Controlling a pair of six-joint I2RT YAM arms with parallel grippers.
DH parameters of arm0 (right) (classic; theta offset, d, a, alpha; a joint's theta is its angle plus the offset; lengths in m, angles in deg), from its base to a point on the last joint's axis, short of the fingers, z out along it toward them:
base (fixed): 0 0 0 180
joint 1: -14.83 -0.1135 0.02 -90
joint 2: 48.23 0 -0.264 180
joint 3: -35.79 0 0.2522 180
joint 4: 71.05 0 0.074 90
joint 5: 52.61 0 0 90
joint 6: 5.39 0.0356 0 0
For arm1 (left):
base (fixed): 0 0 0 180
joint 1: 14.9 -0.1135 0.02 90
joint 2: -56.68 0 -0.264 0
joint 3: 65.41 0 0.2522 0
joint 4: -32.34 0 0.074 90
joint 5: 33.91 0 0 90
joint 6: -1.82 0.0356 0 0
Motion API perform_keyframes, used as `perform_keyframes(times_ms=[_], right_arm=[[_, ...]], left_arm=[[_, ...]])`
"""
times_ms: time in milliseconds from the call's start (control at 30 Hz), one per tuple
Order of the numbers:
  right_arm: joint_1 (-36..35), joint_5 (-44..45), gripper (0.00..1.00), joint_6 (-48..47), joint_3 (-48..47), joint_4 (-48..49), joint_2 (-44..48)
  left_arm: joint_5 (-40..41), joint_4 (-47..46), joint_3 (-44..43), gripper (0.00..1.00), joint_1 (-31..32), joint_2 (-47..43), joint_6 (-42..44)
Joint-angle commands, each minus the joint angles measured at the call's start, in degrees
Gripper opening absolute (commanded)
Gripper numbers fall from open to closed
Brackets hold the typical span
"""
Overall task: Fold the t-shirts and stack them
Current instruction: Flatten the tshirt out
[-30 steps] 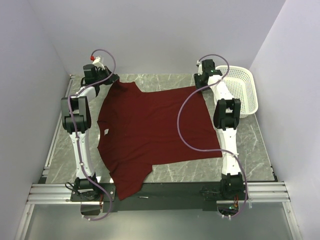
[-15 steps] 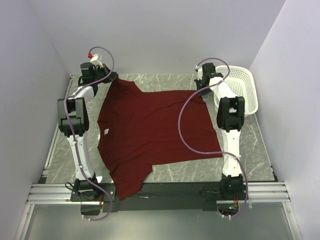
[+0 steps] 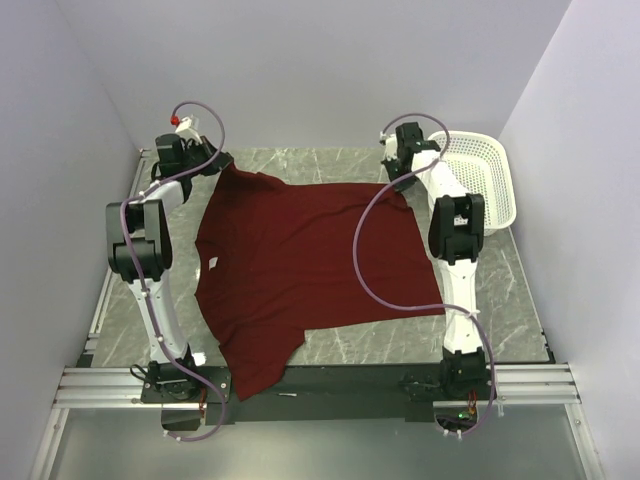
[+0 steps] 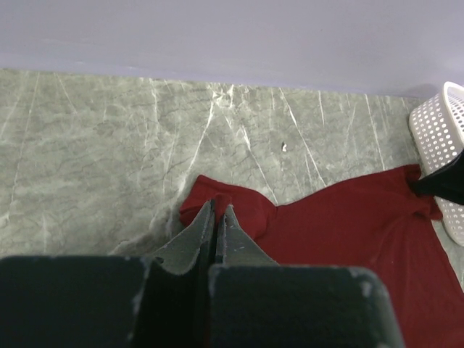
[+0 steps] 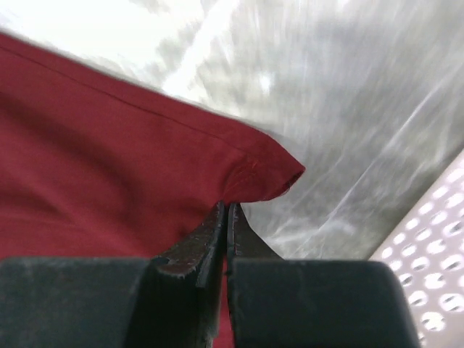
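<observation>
We held the left gripper (image 4: 218,216) and right gripper (image 5: 225,214) clamped on the far corners of the t-shirt (image 3: 300,265), apparently to stretch it flat on the table (image 3: 505,290) for folding.

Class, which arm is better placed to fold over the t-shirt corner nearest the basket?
Right: the right gripper is shut on that maroon t-shirt corner beside the white basket; the left gripper holds the opposite corner.

Top view bright, even diffuse light, sharp, faint soft shadows. Left wrist clear; left tool (image 4: 219,212) body dark and defocused at 6 o'clock. Right wrist: bench (image 5: 341,123) motion-smeared, glare blown white at 11 o'clock, basket (image 5: 428,283) blurry at 4, t-shirt (image 5: 109,159) sharper.
</observation>
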Motion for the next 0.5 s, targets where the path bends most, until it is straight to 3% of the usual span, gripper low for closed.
perform_keyframes(times_ms=[0, 467], right_arm=[[-0.38, -3.25, 0.06, -3.5, -10.01, -5.47, -0.26], [-0.99, -18.02, 0.05, -5.61, 26.24, -0.3, 19.16]], left_arm=[[-1.53, -2.31, 0.45, 0.01, -0.15, -4.11, -0.47], [-2.23, -3.45, 7.04, 0.01, -0.5, -9.46, 0.05]])
